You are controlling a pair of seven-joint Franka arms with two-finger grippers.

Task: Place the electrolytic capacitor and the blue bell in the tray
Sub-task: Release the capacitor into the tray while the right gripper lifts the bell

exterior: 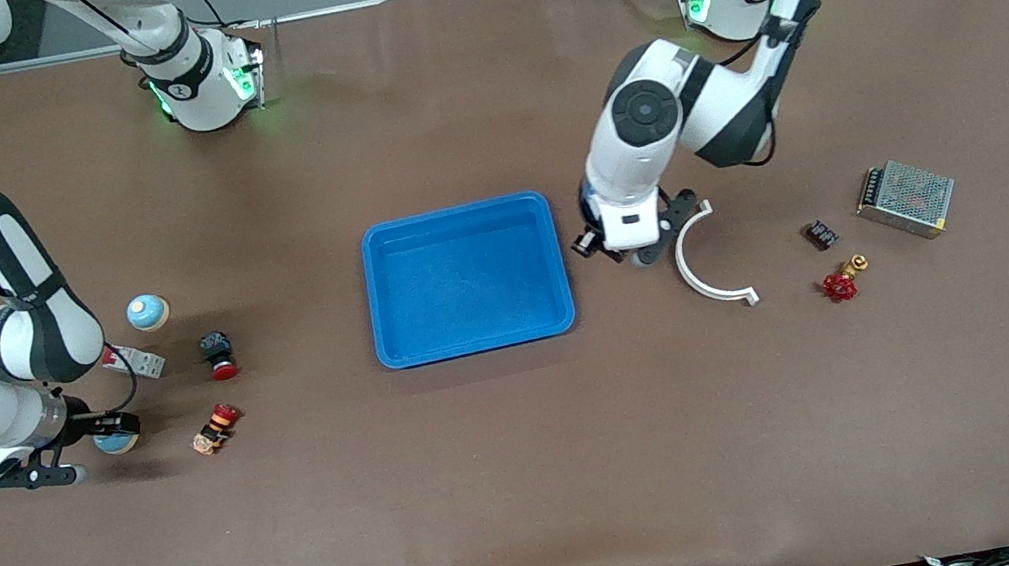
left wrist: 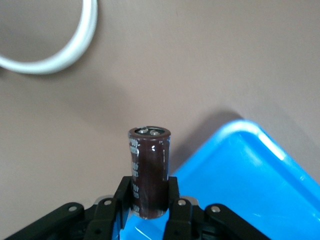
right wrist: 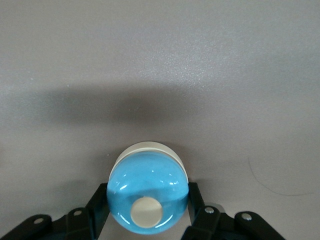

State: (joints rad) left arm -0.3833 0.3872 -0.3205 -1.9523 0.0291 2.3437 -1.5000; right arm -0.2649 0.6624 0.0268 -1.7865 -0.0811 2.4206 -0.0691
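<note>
Left gripper (left wrist: 150,212) clamped on the dark brown metal-topped can-shaped capacitor (left wrist: 149,170), just beside the shallow bright-blue plastic tray (exterior: 473,339). Best to slide over the rim, then drop low. Right gripper (right wrist: 147,220) pinching the round shiny blue bell (right wrist: 147,194) near the right arm's end. White curved plastic strip (exterior: 700,267) close by; second blue bell (exterior: 148,312) and red buttons (exterior: 220,356) lying near.

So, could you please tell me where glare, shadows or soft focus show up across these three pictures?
Front view: green lights glow at both arm bases; soft shadows lie beside the bright-blue plastic tray. Left wrist view: glare streaks the tray rim; the dark brown cylindrical capacitor casts a shadow. Right wrist view: highlights on the glossy blue bell, with a broad dark shadow band on the table.
</note>
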